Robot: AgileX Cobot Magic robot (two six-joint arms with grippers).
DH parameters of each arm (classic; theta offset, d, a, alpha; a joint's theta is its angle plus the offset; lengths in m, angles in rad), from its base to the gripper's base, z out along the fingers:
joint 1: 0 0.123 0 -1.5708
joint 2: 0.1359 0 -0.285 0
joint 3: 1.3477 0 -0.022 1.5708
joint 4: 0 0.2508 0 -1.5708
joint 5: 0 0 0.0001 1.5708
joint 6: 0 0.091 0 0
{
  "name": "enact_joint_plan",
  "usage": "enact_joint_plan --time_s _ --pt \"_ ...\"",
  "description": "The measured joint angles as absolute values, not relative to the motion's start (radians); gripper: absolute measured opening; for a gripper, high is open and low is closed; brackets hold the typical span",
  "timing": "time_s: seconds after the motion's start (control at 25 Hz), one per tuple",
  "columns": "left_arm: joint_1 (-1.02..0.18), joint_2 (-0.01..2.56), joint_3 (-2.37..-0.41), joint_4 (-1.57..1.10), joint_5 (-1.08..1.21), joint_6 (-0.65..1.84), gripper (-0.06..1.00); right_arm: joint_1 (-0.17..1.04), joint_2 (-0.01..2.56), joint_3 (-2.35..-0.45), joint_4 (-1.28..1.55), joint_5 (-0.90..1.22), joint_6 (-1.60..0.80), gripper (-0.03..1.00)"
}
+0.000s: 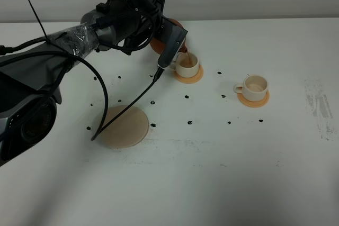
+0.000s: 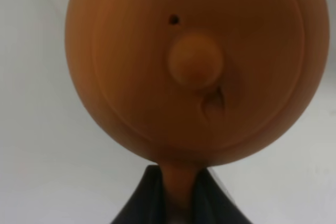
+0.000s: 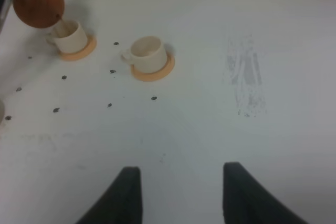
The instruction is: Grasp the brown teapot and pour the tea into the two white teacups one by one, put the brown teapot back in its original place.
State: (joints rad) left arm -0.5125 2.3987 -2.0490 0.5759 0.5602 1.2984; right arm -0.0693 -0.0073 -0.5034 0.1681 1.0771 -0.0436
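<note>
The brown teapot [image 1: 176, 25] hangs tilted over the left white teacup [image 1: 186, 66], mostly hidden behind my left arm. A thin stream of tea [image 3: 60, 25] runs from the teapot [image 3: 38, 2] into that cup [image 3: 69, 38]. In the left wrist view the teapot's lid [image 2: 195, 66] fills the frame. My left gripper [image 2: 178, 200] is shut on its handle. The second white teacup [image 1: 255, 86] stands to the right on its orange coaster [image 1: 253, 99] and looks empty [image 3: 148, 53]. The beige saucer [image 1: 124, 126] lies bare near the front left. My right gripper [image 3: 181, 174] hovers open, holding nothing.
Small black dots [image 1: 189, 123] are scattered over the white table [image 1: 222, 173]. A grey scuff [image 1: 319, 104] marks its right side. A black cable [image 1: 130, 101] hangs from the left arm down to the saucer's edge.
</note>
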Motion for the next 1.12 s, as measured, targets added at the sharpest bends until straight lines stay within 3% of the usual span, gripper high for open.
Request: enact_joint_plan --time_s 1.12 --pt "-0.516 2.399 -2.049 0.649 0.538 1.327 0.12 -0.069 -0.007 -0.503 0.168 1.077 -0.044 0.38"
